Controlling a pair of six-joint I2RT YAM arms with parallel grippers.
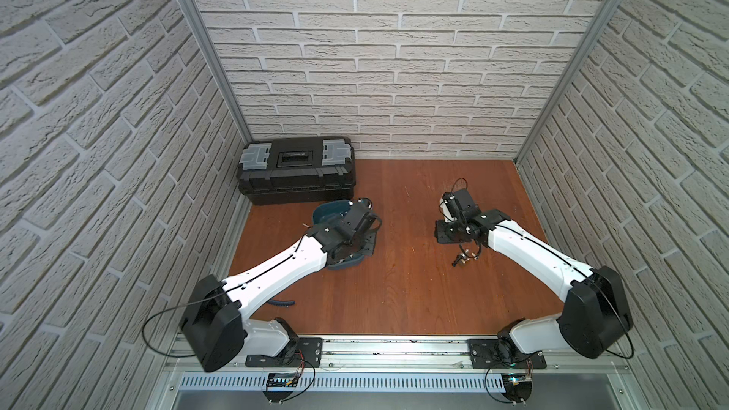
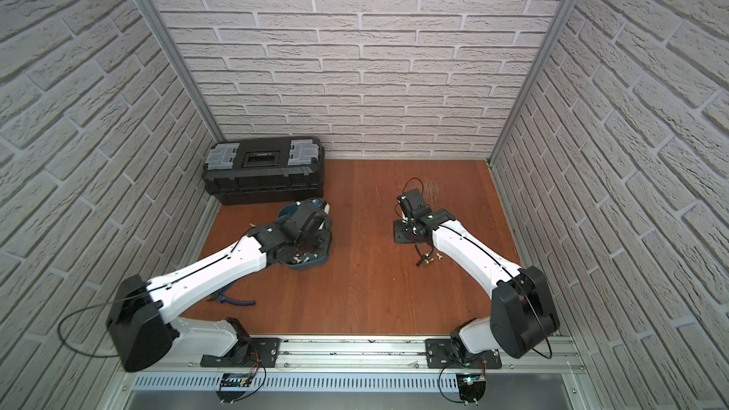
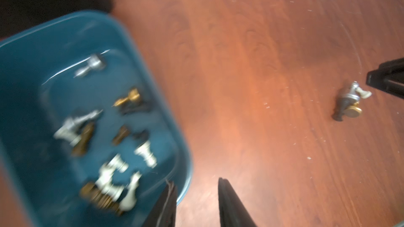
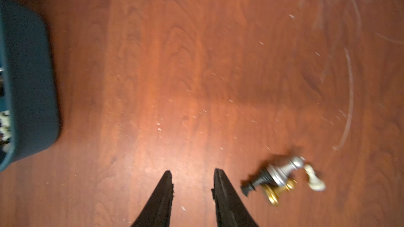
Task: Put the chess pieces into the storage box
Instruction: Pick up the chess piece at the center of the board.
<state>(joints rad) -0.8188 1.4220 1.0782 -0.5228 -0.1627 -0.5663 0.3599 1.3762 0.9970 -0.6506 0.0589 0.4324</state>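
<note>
Most chess pieces (image 3: 105,149) fill the storage box (image 3: 135,46), four loose pieces (image 4: 282,177) remain on the desk (image 1: 394,289); left fingers (image 3: 166,204) and right fingers (image 4: 225,197) stand narrow, empty.

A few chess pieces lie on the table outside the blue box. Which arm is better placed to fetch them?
Right. The right tool, open and empty, hangs just beside the pieces; the left tool is over at the box, farther away.

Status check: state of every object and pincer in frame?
storage box: lidless, partly filled
boxed chess pieces: lying on their sides
loose chess pieces: four, toppled together on table
toolbox: closed
left pincer: open, empty, at box edge
right pincer: open, empty, near loose pieces
</note>
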